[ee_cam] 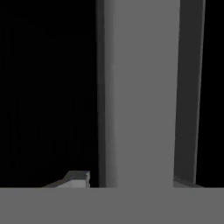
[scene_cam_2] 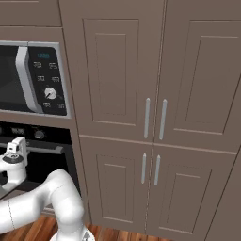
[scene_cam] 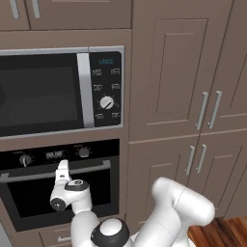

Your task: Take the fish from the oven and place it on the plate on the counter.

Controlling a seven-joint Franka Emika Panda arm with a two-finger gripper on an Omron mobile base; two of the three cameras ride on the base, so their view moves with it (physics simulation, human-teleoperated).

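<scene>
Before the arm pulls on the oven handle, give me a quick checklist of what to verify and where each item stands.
1. Oven door shut, needs opening: ok, it looks closed in both base views.
2. Gripper at the handle: ok, the hand sits right at the silver bar.
3. Handle between the fingers: ok, in the hand view the bar runs up the middle with a fingertip on one side.
4. Jaws clamped on the handle: cannot tell, contact is not visible.
5. Fish inside the oven: cannot tell, the glass is dark.
6. Microwave above clear of the arm: ok.
</scene>
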